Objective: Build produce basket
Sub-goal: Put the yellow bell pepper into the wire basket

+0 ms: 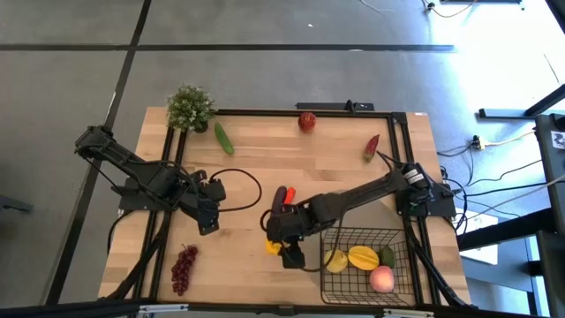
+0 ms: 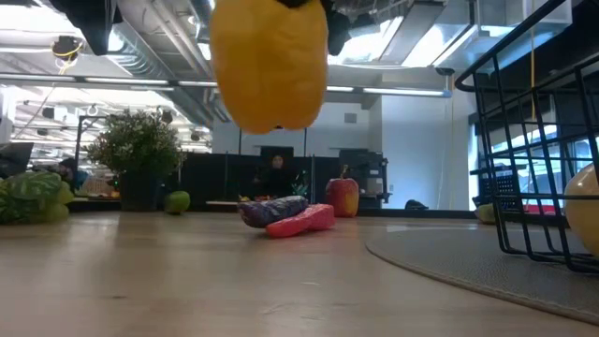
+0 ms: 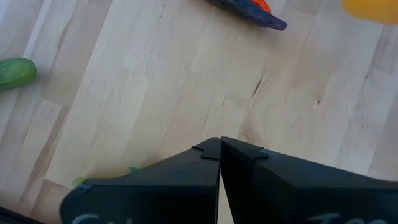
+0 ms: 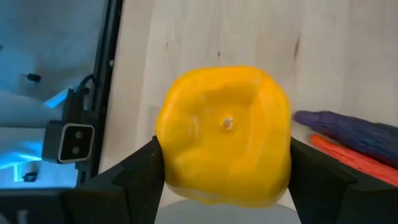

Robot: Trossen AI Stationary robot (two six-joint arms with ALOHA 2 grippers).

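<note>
My right gripper [image 1: 284,246] holds a yellow pepper [image 4: 224,134], which hangs high above the wood in the low view [image 2: 271,65], just left of the black wire basket [image 1: 399,284]. The basket stands at the table's near right and holds a lemon [image 1: 335,260], a star fruit and a peach [image 1: 381,279]. My left gripper [image 3: 219,146] is shut on nothing, above bare wood left of centre [image 1: 208,221]. Purple grapes [image 1: 184,268], a cucumber [image 1: 223,139], an apple [image 1: 306,121] and a chili [image 1: 372,147] lie on the table. My right gripper pinches the pepper's two opposite side walls [image 4: 166,155] between its two fingers [image 4: 144,171], one on each side. The fingers slant down from the table's right. The pepper hangs below them, lobed end down [image 2: 276,117], lifted clear of the table.
A purple piece and a red-orange piece [image 1: 282,196] lie together at mid-table, just beyond the pepper. A bushy potted plant [image 1: 190,108] stands at the far left corner. A grey mat [image 2: 468,257] lies under the basket. Black frame rails [image 1: 177,177] run along the table's sides.
</note>
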